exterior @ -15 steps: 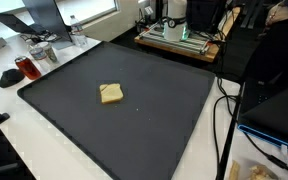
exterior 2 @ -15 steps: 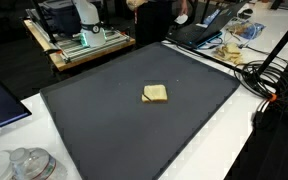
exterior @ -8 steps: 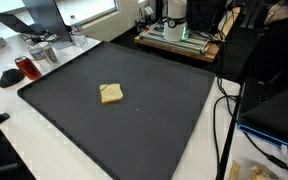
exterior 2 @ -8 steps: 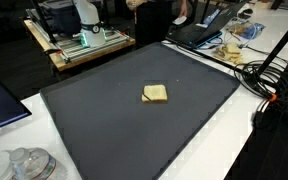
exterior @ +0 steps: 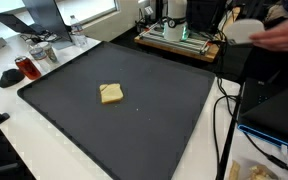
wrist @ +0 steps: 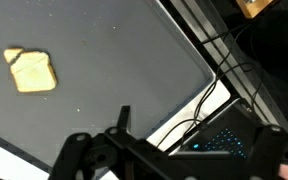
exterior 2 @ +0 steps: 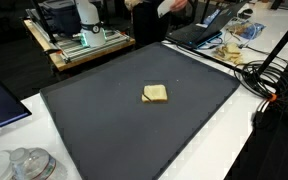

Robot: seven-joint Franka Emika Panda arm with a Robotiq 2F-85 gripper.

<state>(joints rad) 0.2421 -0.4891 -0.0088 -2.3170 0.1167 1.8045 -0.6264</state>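
someone's blurry arm (exterior: 280, 36) is now swinging in behind | tan square bread slice (exterior: 111, 93) is lying untouched mid black tabletop mat (exterior: 174, 125) | my end effector (wrist: 179, 158) is hovering spread, empty

bread slice (exterior: 111, 94): tan crust, paler yellow centre | mat (exterior: 169, 125): dark grey, plain, faint pale specks in wrist view | worktop (exterior: 39, 135): white | gripper (wrist: 174, 156): black | cables (exterior: 222, 118): black | small container (exterior: 22, 68): red

Newly in view: person's blurred arm (exterior: 280, 36) beyond mat (exterior: 154, 130)
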